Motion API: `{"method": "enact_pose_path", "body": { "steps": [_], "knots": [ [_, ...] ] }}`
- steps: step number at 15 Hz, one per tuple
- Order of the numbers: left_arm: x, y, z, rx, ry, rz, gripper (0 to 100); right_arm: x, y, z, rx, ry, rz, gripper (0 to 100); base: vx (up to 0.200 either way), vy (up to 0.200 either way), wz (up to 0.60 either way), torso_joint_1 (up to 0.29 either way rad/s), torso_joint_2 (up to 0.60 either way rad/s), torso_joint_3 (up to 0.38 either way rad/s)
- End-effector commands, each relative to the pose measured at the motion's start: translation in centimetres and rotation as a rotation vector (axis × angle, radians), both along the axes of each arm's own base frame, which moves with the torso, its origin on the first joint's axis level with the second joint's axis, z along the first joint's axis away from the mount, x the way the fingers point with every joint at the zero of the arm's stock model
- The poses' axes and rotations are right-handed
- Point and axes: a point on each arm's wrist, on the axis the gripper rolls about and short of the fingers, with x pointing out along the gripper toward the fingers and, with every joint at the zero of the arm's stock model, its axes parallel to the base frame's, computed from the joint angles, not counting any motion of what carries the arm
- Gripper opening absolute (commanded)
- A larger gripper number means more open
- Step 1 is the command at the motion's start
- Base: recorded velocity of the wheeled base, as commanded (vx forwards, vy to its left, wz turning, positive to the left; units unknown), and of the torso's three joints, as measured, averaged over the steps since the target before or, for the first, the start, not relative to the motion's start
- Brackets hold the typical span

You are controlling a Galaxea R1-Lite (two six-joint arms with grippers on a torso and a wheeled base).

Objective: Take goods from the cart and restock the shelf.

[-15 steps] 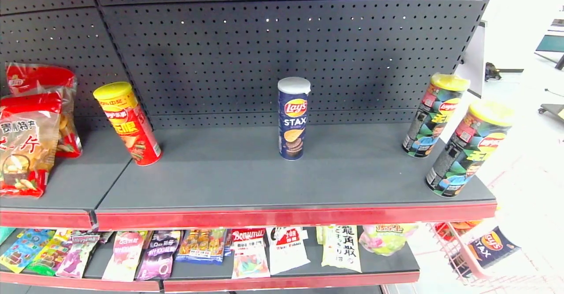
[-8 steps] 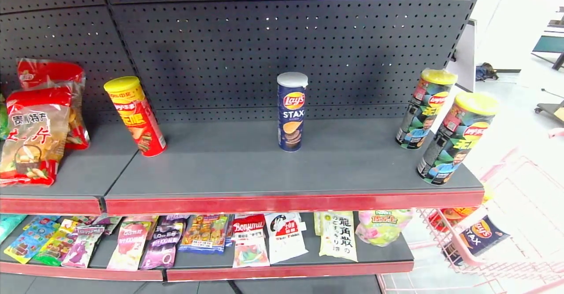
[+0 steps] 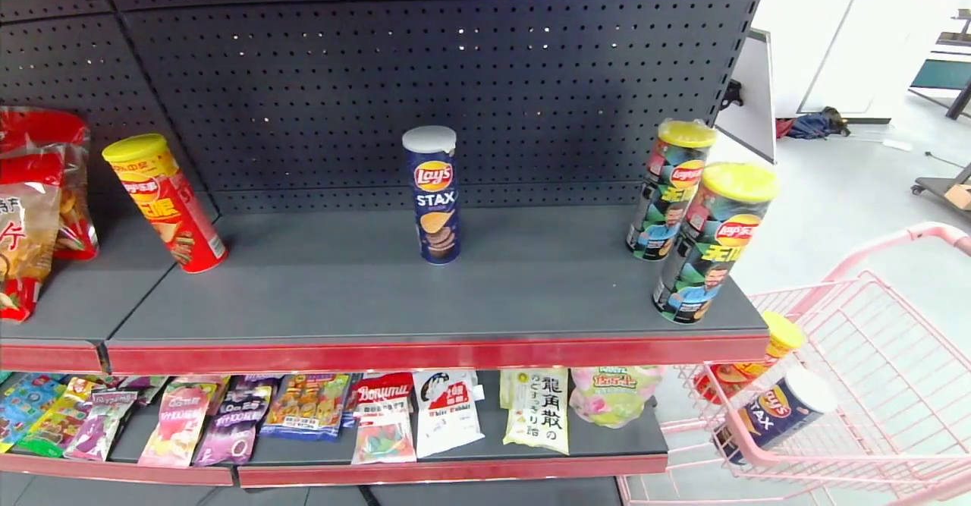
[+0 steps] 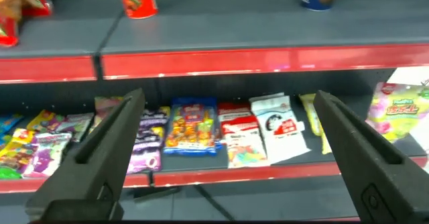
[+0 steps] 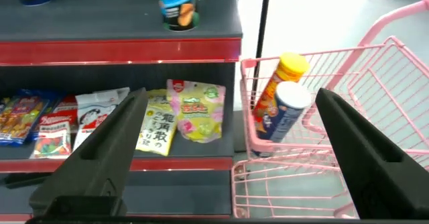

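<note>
A shop: ahead of the left gripper [image 4: 228, 95] stands a pegboard-backed, red-edged shelf [image 3: 425, 354] stocked with chip cans [image 3: 432, 195] and rows of snack packets [image 3: 447, 415]; a pink wire cart [image 3: 884, 246] waits beyond the right gripper [image 5: 231, 93].

- Left gripper [image 4: 228, 95]: two matte black fingers [image 4: 100, 157], broad at the base and tapering to blunt tips, with flat, angular faces.
- A small round recess sits near the base of each finger.
- Right gripper [image 5: 230, 92]: the same matte black, wedge-shaped fingers [image 5: 362, 157], with a stepped notch along the upper face.
</note>
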Motion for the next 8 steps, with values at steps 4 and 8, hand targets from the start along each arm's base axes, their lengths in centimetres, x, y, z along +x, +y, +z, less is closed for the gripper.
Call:
{"method": "enact_pose_path", "body": {
  "steps": [4, 8],
  "knots": [
    [0.01, 0.00, 0.00, -0.002, 0.001, 0.000, 100, 0.01, 0.00, 0.01, 0.000, 0.001, 0.001, 100, 0.000, -0.200, 0.00, 0.004, 0.00, 0.001],
    [0.01, 0.00, 0.00, -0.002, 0.001, 0.000, 100, 0.02, 0.00, -0.03, 0.001, 0.002, 0.000, 100, 0.000, 0.000, -0.30, 0.001, 0.00, 0.001]
  ]
}}
